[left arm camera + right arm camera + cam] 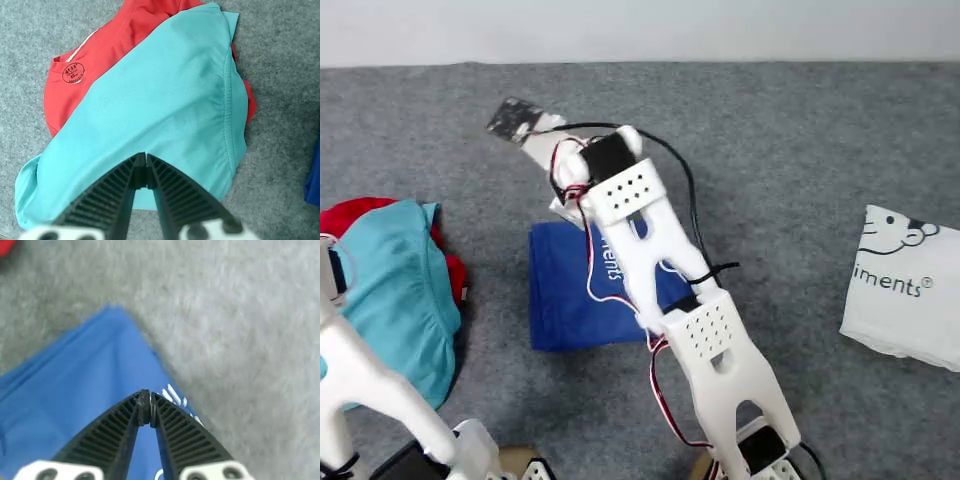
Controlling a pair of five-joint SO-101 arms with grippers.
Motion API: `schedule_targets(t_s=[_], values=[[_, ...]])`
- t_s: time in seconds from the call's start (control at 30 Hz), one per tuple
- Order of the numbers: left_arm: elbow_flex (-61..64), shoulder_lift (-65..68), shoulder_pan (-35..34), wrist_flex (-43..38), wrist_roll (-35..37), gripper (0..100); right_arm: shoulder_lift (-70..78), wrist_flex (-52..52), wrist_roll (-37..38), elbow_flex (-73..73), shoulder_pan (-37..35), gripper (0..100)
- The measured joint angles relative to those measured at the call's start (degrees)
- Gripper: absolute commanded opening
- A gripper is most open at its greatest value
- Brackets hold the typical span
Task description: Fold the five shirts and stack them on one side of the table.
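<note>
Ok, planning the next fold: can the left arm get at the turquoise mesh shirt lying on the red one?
Probably yes: the left gripper hangs shut right over the turquoise mesh shirt, which lies on top of the red shirt with nothing covering it.

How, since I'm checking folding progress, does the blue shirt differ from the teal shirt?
The blue shirt is folded into a flat rectangle; the teal shirt lies loose and rumpled. The blue shirt rests directly on the grey table, while the teal shirt lies on top of a red shirt. The blue shirt shows white print; the teal shirt looks plain. Both lie on the same table.
</note>
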Motion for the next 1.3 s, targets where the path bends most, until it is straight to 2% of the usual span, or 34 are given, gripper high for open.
schedule_targets(t_s=[0.13, 0.37, 0.73, 1.07, 1.3], values=[[0.0, 0.0, 0.0, 0.0, 0.0, 1, -1.8, 0.1, -4.7, 3.9, 2.7, 0.9], [0.0, 0.0, 0.0, 0.0, 0.0, 1, -16.8, 0.1, -11.7, 27.1, 4.8, 0.9], [0.0, 0.0, 0.0, 0.0, 0.0, 1, -31.8, 0.1, -14.1, 64.8, 6.8, 0.9], [0.0, 0.0, 0.0, 0.0, 0.0, 1, -27.4, 0.0, -18.3, 68.7, 6.3, 0.9], [0.0, 0.0, 0.0, 0.0, 0.0, 1, -25.3, 0.2, -18.4, 68.6, 2.5, 0.9]])
